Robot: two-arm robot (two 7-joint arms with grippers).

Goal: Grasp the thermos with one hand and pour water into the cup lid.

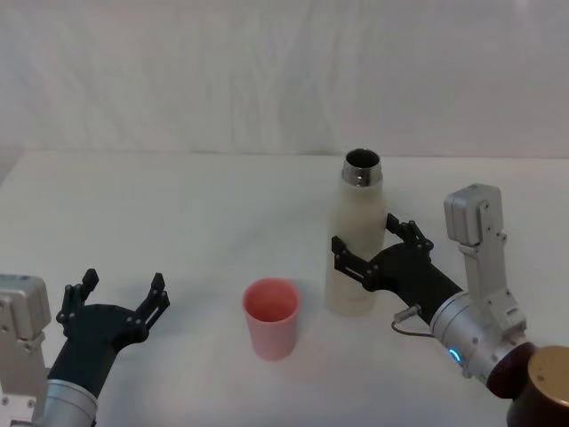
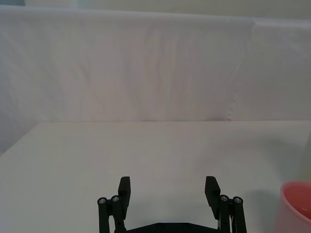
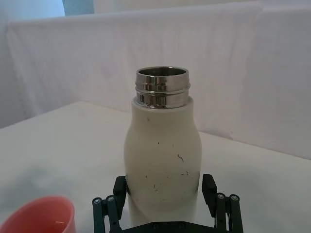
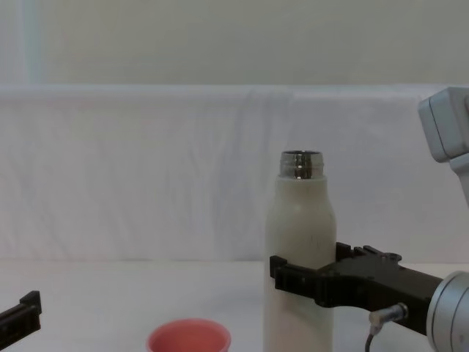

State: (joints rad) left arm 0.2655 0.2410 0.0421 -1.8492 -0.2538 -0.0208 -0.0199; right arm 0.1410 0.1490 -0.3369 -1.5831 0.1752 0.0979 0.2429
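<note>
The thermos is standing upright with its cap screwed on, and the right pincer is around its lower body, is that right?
Not quite: the thermos has no cap on. The right wrist view shows its steel neck open at the top. The rest holds: it stands upright on the table, and the right pincer has a finger on either side of its lower body.

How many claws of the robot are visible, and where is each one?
2. The left claw hovers open over the table at the robot's left, holding nothing. The right claw is at the robot's right, its fingers on both sides of the thermos, beside the cup lid.
</note>
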